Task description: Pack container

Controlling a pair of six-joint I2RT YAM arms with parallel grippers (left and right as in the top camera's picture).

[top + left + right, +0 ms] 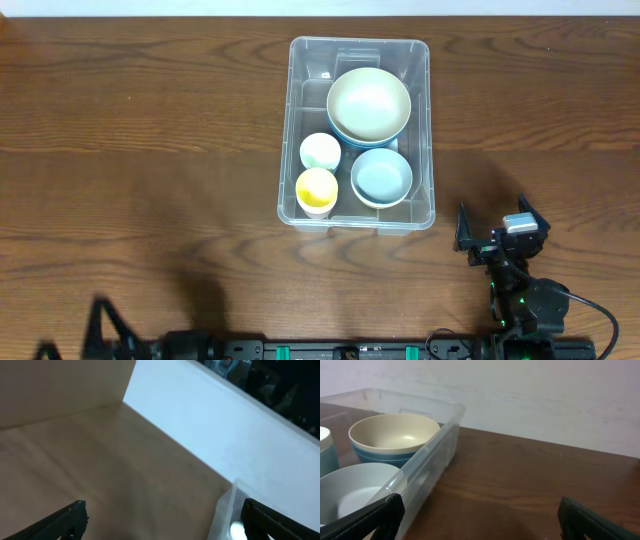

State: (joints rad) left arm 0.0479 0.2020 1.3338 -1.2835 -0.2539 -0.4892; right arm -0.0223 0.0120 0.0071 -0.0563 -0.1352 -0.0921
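Nearest, the left gripper [164, 510] and right gripper [480, 509] stand with jaws wide apart, holding nothing. Farther back, mid-table on the brown wooden table [150, 150], the large clear plastic rectangular container [290, 130] holds a yellow cup [316, 188], pale blue bowl [381, 175], white cup [320, 151] and large cream bowl [368, 103].

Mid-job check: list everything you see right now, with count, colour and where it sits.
table: 1, dark brown wood, under everything
container: 1, clear plastic, middle of the table towards the far edge
large bowl: 1, cream inside, blue-banded outside, far right part of the container
small bowl: 1, light blue, near right corner of the container
pale cup: 1, whitish green, in the container, left of the bowls
yellow cup: 1, yellow inside, near left corner of the container
left gripper: 1, black, open and empty, near left of the table
right gripper: 1, black, open and empty, beside the container's near right corner
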